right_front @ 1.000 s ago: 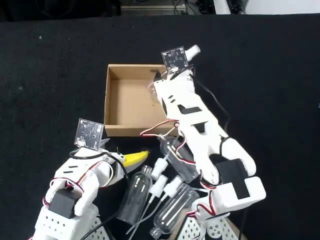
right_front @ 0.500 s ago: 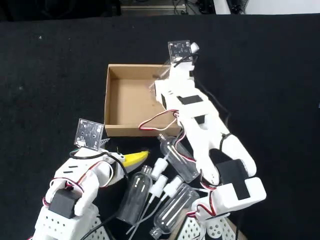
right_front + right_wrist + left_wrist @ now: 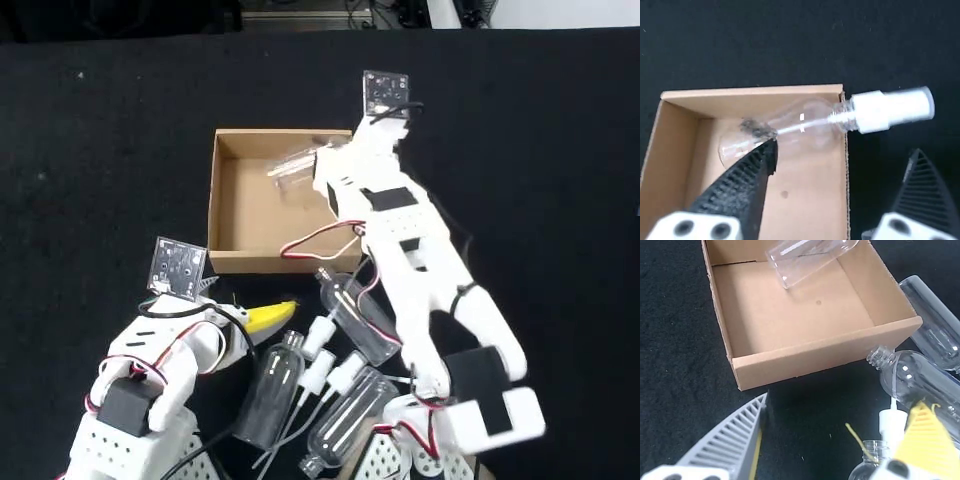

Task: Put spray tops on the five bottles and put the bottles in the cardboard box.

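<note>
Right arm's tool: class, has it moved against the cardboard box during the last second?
Yes. The right tool has shifted slightly toward the near wall of the cardboard box.

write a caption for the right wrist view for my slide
Open right hand over a clear bottle, its body inside the cardboard box, its spray top sticking out past the wall

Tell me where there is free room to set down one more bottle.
The box floor is bare along its left and front walls; one bottle lies across the far right corner. The table left of the box is bare too. In front of the box, loose bottles crowd together.
</note>
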Available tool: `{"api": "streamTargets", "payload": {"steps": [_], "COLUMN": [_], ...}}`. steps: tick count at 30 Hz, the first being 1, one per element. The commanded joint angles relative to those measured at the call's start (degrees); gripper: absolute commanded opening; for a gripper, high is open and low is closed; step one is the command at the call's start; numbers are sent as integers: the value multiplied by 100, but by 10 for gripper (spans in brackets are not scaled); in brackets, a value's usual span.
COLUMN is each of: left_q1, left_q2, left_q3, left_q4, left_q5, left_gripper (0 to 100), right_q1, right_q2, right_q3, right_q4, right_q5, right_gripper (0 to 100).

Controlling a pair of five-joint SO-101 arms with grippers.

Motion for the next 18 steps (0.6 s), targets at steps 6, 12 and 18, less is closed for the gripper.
{"api": "streamTargets", "payload": {"steps": [6, 12, 18], "left_q1": [-22, -66, -84], "left_q2": [-88, -88, -79], "left_q3": [-453, -242, -470], "left_q4": [-53, -923, -695], "left_q5": [26, 18, -97], "left_gripper": [392, 392, 392], "right_q1": [97, 325, 1275], "right_q2": [-523, -1147, -1534], "right_q3": [-382, -901, -1112], "right_q4": [422, 2119, 3051], "right_q5": [-18, 246, 686], "right_gripper": [360, 360, 217]}}
